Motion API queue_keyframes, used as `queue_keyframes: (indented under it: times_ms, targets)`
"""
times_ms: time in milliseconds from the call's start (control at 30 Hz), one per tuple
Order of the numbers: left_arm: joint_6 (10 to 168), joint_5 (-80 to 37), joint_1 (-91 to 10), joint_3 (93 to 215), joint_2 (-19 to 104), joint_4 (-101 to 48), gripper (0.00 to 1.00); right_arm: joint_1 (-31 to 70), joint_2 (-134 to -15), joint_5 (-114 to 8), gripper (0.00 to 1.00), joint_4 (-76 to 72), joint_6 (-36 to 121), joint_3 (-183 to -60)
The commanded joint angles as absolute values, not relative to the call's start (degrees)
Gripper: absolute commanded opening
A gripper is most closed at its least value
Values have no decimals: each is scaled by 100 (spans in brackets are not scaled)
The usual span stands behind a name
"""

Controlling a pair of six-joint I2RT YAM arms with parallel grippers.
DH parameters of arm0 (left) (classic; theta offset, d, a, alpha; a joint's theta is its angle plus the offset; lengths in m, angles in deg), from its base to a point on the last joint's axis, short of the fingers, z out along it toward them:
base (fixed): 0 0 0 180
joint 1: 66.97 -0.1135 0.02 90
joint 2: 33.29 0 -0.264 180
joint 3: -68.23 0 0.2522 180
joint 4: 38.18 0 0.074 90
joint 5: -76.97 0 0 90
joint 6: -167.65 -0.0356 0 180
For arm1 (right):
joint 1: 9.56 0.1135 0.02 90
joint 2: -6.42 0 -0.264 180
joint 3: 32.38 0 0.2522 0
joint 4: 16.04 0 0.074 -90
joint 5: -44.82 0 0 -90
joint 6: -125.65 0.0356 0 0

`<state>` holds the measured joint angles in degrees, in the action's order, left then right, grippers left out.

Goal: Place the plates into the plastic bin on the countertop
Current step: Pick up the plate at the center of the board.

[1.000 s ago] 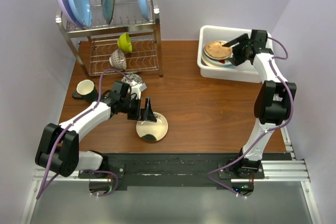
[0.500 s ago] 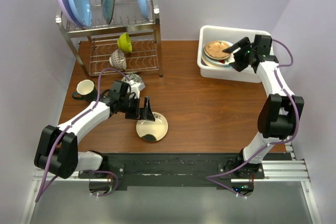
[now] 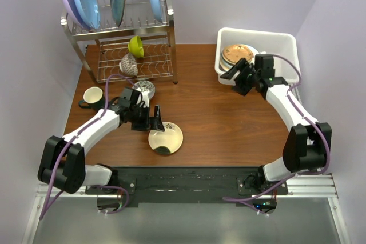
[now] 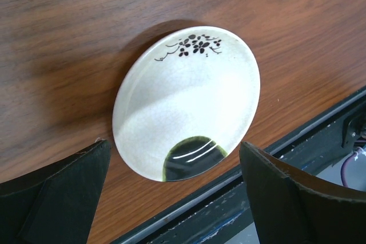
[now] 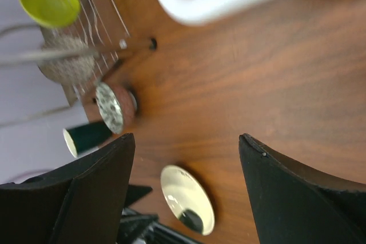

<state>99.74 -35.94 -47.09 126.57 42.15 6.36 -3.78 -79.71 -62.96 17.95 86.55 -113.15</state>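
Just ahead of the wide-open, empty left gripper [image 4: 174,147], cream-and-teal plate [image 4: 186,104] flat on the countertop [image 4: 86,15].

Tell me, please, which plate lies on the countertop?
The cream plate with the black patch, by the left gripper; the rest sit in the bin or rack.
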Motion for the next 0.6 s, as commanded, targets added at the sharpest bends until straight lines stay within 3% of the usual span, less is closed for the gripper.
queue_keyframes:
  times_ms: [0,267,567]
  targets:
    - [10173,-3412,-4754,12796,4194,616,99,-25,-7655,-6258,76,1512,8575,-10820]
    - [10410,-3228,-4781,12576,4291,537,95,722,-7418,-6161,75,1275,8733,-10108]
    - [10586,-3157,-4781,12312,4590,397,79,1557,-7418,-6091,74,625,9207,-9370]
